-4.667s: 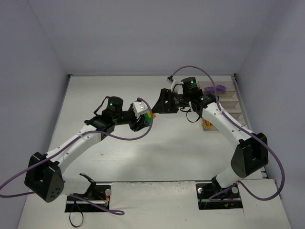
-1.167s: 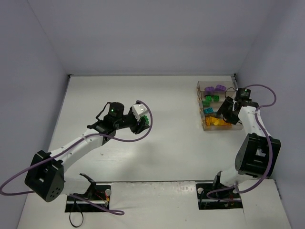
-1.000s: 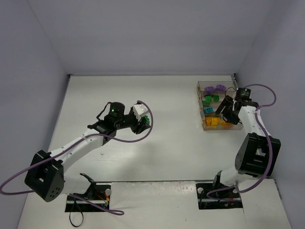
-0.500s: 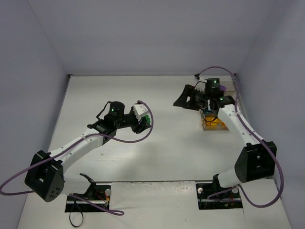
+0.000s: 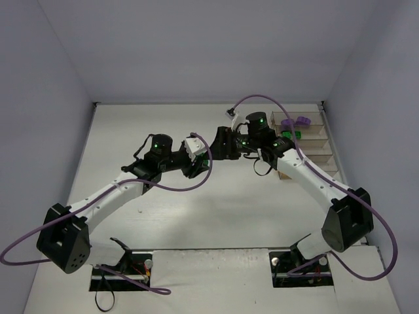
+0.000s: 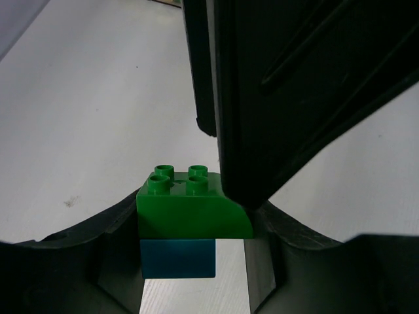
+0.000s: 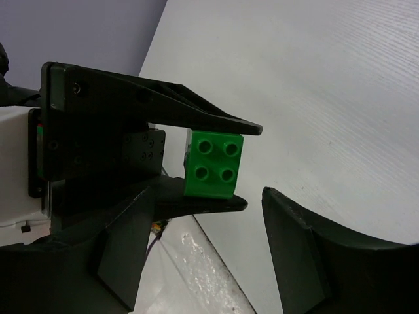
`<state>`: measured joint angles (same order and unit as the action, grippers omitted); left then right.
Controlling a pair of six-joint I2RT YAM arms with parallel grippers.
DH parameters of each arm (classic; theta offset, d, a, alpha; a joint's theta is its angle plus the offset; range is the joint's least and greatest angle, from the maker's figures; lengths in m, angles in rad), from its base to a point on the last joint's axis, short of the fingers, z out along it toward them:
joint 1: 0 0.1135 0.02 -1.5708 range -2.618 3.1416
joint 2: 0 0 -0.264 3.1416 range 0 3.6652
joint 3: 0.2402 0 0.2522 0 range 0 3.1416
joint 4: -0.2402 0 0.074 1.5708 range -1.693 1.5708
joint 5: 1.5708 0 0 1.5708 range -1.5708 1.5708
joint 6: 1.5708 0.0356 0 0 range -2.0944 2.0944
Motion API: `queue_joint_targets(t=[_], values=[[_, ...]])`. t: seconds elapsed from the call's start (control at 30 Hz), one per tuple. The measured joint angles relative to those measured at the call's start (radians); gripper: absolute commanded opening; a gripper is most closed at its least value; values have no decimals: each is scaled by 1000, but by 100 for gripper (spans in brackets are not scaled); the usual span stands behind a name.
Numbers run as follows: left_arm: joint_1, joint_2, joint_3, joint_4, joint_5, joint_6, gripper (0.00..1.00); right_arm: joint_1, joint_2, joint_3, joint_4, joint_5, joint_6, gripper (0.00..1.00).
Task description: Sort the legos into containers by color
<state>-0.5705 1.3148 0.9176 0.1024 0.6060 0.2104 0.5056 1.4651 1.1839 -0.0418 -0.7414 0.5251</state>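
Left fingers (image 6: pixel 98 252): closed narrowly on a green plastic four-stud brick with one rounded edge (image 6: pixel 193 210), a teal plastic brick (image 6: pixel 178 258) stuck beneath it, both held up off the white counter (image 5: pixel 163 124)
Right fingers (image 7: pixel 308 261): spread wide and empty, reaching at the green brick, one finger just beside or touching it, cannot tell which
Sorted: purple bricks (image 5: pixel 296 121) and green bricks (image 5: pixel 289 134) lying in the far compartments of the clear plastic row of bins (image 5: pixel 319 142) by the right wall; nearer compartments hidden behind the right arm
Loose on the counter: no other bricks to be seen from above
Left to do: probably pull the stacked pair apart, then drop green with green and teal in its own bin
Progress: judged close to the end
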Motion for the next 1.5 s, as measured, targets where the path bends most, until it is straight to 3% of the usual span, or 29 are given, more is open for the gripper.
queue_joint_targets(t=[0.5, 0.6, 0.7, 0.73, 0.77, 0.8, 0.83, 0.9, 1.0, 1.5], values=[[0, 0, 3, -17, 8, 6, 15, 47, 58, 3, 62, 6, 33, 59], [0, 0, 3, -18, 8, 6, 15, 55, 71, 3, 63, 7, 32, 54], [0, 0, 3, -18, 8, 6, 15, 59, 72, 3, 64, 8, 31, 36], [0, 0, 3, -18, 8, 6, 15, 59, 72, 3, 66, 11, 29, 20], [0, 0, 3, -18, 7, 10, 17, 59, 72, 3, 63, 22, 38, 12], [0, 0, 3, -16, 6, 14, 21, 59, 72, 3, 62, 23, 49, 6], [0, 0, 4, -14, 4, 14, 32, 59, 72, 3, 63, 23, 48, 0], [0, 0, 4, -17, 0, 14, 51, 59, 72, 3, 63, 24, 46, 0], [0, -1, 4, -19, -5, 16, 61, 52, 72, 3, 63, 25, 33, 0], [9, -69, -17, -52, -48, 69, 62, -40, 68, 3, 62, -34, 5, 0]])
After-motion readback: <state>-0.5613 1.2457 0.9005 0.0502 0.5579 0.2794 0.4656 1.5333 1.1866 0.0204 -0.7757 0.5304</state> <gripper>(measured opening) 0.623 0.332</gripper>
